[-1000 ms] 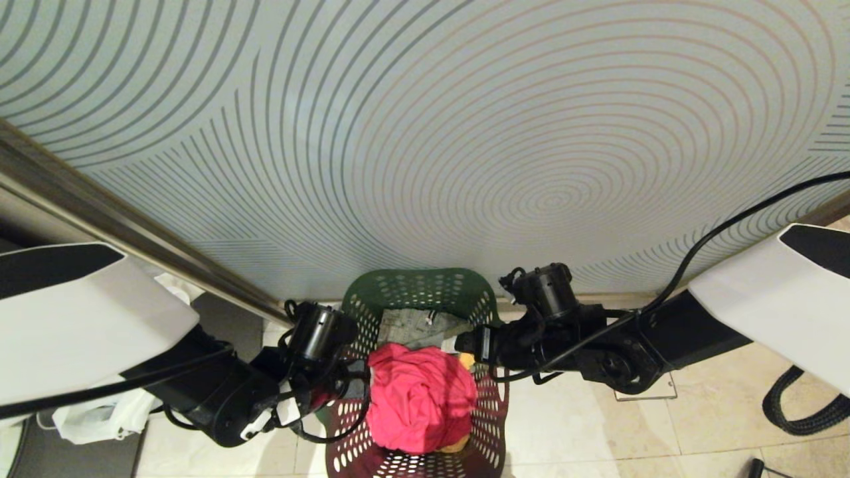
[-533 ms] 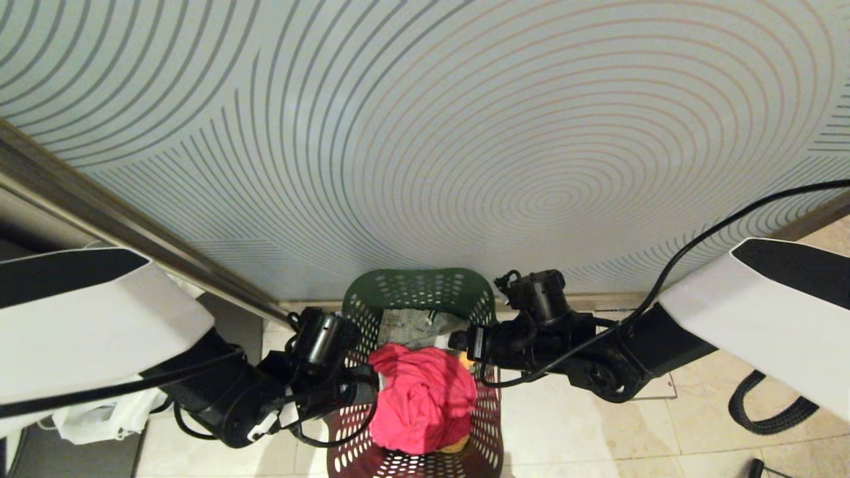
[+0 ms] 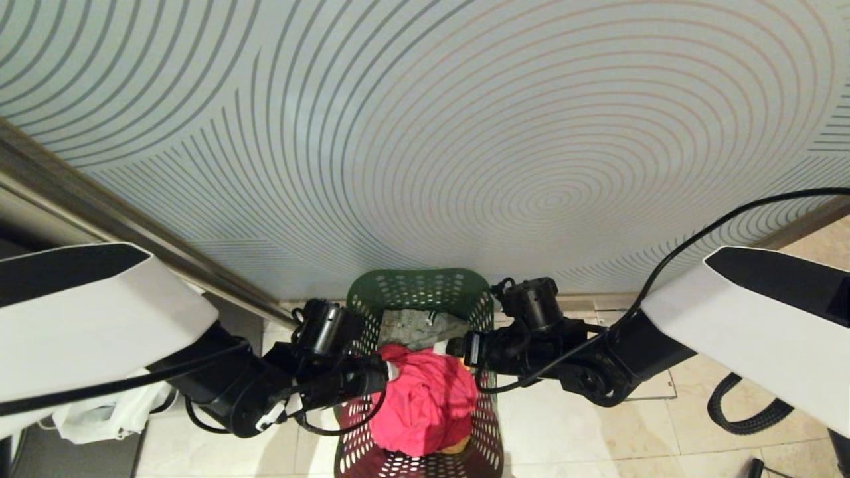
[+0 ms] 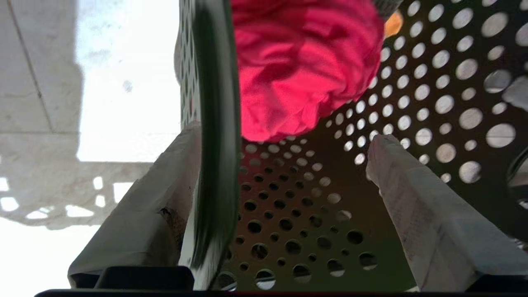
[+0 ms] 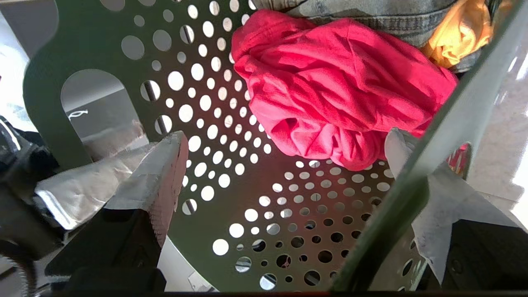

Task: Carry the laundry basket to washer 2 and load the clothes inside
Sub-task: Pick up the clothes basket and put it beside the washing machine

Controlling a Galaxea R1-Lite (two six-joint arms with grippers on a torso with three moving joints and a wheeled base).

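Observation:
The dark green perforated laundry basket (image 3: pixel 418 289) stands on the floor by the wall, low in the head view. It holds the clothes: a pink-red garment (image 3: pixel 425 398), a grey-green denim piece (image 3: pixel 418 325) and a yellow-orange cloth (image 3: pixel 455 446). My left gripper (image 3: pixel 382 375) is open at the basket's left rim; in the left wrist view the rim (image 4: pixel 214 123) runs between its fingers (image 4: pixel 420 206). My right gripper (image 3: pixel 458 345) is open at the right rim (image 5: pixel 433 165), one finger (image 5: pixel 156 181) inside the basket. The pink garment (image 5: pixel 338 90) lies beyond both. Washer 2 is out of view.
A pale wall with curved stripes (image 3: pixel 465 133) rises just behind the basket, with a metal rail (image 3: pixel 99 212) at its left. A white plastic bag (image 3: pixel 99 411) lies on the floor at left. A black hose (image 3: pixel 750 405) loops at right on the tiled floor (image 3: pixel 584 438).
Both arms have closed in on the basket: the left gripper has moved right onto the left rim, and the right gripper has moved left and lower onto the right rim. The basket has not moved.

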